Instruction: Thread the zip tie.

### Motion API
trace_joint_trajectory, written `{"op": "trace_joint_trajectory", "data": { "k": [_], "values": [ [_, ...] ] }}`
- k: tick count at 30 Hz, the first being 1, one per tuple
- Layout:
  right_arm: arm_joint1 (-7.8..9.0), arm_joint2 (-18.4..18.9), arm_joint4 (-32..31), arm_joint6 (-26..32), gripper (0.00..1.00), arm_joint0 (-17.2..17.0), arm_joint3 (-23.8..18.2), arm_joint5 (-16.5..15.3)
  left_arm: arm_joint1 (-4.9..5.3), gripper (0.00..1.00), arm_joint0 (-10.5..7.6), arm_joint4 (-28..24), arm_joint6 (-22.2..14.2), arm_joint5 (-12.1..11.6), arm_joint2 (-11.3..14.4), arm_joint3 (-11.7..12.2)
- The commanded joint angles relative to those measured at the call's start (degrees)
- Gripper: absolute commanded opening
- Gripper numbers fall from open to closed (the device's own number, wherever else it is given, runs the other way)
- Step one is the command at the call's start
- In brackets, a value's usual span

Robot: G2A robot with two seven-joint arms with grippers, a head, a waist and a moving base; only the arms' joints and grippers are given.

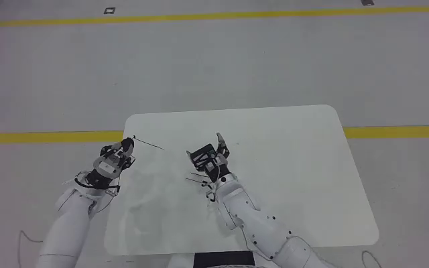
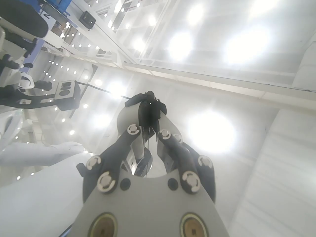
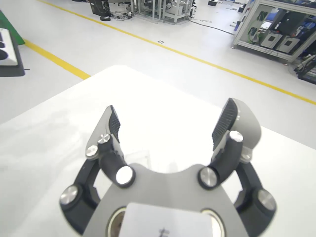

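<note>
**Tie held by one arm, free end not yet taken**

Step in hand: the left gripper (image 1: 127, 143) is at the table's (image 1: 295, 174) left edge, fingers pressed together on the zip tie (image 1: 149, 143). In the left wrist view the left gripper (image 2: 149, 104) pinches the tie (image 2: 103, 89) at one end. The rest runs out as a thin, straight black strand towards the right gripper. It looks to hang above the table rather than lie on it. Too thin to tell which end is head and which is tail.

The right gripper (image 1: 221, 147) is over the middle of the table, just beyond the strand's free tip and not touching it. In its own wrist view the right gripper (image 3: 170, 122) has its fingers (image 3: 114, 124) spread wide with nothing between them and bare table (image 3: 160, 94) beyond.

Judgement: this is the handover stage and no loop is formed yet. The next move calls for the right fingers to close on the free end. Then tail must be lined up with the head's slot. Fine work, since the strand is thin and springy and may flick aside.

Containers: the tie rests in no tray or box; the left gripper alone carries it.
</note>
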Motion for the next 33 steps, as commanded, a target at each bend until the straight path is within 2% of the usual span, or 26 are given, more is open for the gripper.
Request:
{"op": "trace_joint_trajectory", "data": {
  "k": [1,9,13,17,26,29,33],
  "values": [
    [0.80,1.4,0.0,-0.2,1.00,-1.2,-1.5,0.0,0.00,0.00,0.00,0.0,0.0,0.0,0.0,0.0],
    [3.80,6.1,0.0,-1.5,1.00,-5.7,-7.0,0.0,0.00,0.00,0.00,0.0,0.0,0.0,0.0,0.0],
    [3.80,6.1,0.0,-1.5,1.00,-5.7,-7.0,0.0,-0.05,0.00,-0.12,-0.1,0.6,-0.2,0.1,-0.2],
    [3.80,6.1,0.0,-1.5,1.00,-5.7,-7.0,0.0,-0.39,0.00,-0.02,-1.2,1.9,-0.3,1.3,-3.0],
    [3.80,6.1,0.0,-1.5,1.00,-5.7,-7.0,0.0,-0.77,0.00,0.15,-2.9,1.2,0.0,5.5,-9.4],
    [3.80,6.1,0.0,-1.5,1.00,-5.7,-7.0,0.0,-0.90,0.00,-0.01,-4.3,0.4,0.0,6.7,-10.5],
    [3.80,6.1,0.0,-1.5,1.00,-5.7,-7.0,0.0,-0.90,0.00,-0.01,-4.3,0.5,0.0,6.9,-10.6]
  ]
}}
